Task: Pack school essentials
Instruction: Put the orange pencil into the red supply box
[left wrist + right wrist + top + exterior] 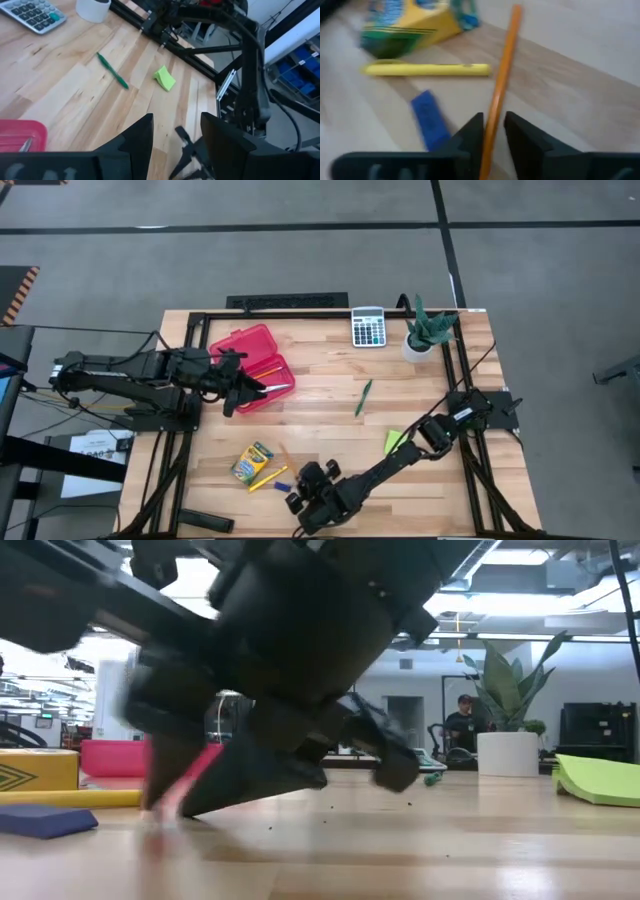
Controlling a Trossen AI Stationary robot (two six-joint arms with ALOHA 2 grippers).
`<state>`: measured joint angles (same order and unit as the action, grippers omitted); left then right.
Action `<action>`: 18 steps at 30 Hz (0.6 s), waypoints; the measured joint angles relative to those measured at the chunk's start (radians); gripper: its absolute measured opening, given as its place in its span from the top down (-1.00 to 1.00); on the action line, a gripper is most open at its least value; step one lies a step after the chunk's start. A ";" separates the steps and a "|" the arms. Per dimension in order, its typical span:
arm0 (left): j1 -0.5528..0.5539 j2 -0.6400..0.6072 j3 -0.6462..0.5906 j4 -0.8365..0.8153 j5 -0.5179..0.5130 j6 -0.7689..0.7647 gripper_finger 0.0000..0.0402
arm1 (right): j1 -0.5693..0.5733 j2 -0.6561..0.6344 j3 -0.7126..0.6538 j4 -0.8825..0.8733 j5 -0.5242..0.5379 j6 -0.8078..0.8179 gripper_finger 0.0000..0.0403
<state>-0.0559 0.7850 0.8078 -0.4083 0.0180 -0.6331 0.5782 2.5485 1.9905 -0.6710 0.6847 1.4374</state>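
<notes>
- Judging by how things lie, packing is in its early part: most essentials are out on the counter (pixel 320 430) and few are in.
- Red hinged case (pixel 255 365) lies open near the left arm's edge. It holds an orange pencil (pixel 268 370) and a silvery piece that may be the scissors, too small to tell.
- Left hand (pixel 243 392) hovers at the case's rim, open and empty.
- Right hand (pixel 492 120) is low near the counter's front edge, lined up on a second orange pencil (pixel 502 75); whether it grips it, I cannot tell.
- Yellow-green crayon box (pixel 252 462), unpacked, lies beside that hand.
- Lime sticky-note pad (pixel 393 442) lies partly under the right arm, unpacked.
- Green pen (pixel 363 397) lies mid-counter, unpacked.
- Yellow marker (pixel 427 69) lies just beside the crayon box.
- Blue eraser (pixel 430 120) lies near the marker.
- Room: grey floor crossed by dark lines, bright ceiling lights, and a person (pixel 462 720) far behind.
- Counter: pale wood planks in a black frame, with a grey calculator (pixel 368 326) at the back edge and a potted plant (pixel 428 332) at the back corner by the right arm.
</notes>
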 joint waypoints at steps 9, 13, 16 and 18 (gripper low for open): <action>0.000 -0.001 0.000 0.001 0.004 0.000 0.21 | -0.003 -0.014 -0.002 -0.080 -0.073 0.081 0.95; 0.000 -0.001 0.000 0.002 0.003 0.013 0.21 | -0.003 -0.049 -0.008 -0.113 -0.061 0.111 0.98; 0.000 -0.001 0.000 0.003 -0.001 0.020 0.21 | -0.003 -0.085 -0.014 -0.204 -0.049 0.111 0.99; 0.000 -0.001 0.000 0.006 -0.004 0.026 0.21 | -0.002 -0.111 -0.019 -0.277 -0.033 0.115 1.00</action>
<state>-0.0559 0.7841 0.8078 -0.4025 0.0139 -0.6070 0.5758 2.4371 1.9717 -0.9482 0.6516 1.5521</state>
